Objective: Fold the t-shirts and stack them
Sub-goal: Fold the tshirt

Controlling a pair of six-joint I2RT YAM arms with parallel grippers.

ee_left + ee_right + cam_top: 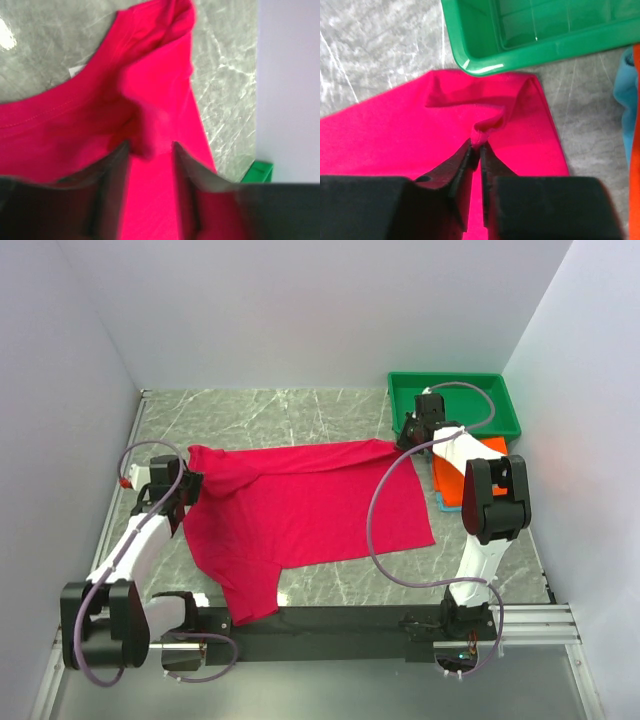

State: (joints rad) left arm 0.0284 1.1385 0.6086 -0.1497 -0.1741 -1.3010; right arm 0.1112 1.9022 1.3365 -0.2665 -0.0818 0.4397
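The pink shirt (310,515) lies flat on the bench (280,415) mid-fold, left end effector (149,146) spread over its collar, right end effector (480,145) pinching its far corner by the tray (394,400); next likely release and regrasp.

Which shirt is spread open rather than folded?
The pink shirt: it lies spread open across the middle of the table. The orange shirt and teal shirt sit as a compact pile at the right, near the tray.

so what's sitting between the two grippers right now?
The crimson-pink t-shirt, spread out and spanning the whole stretch from the left gripper to the right gripper. The top view shows it.
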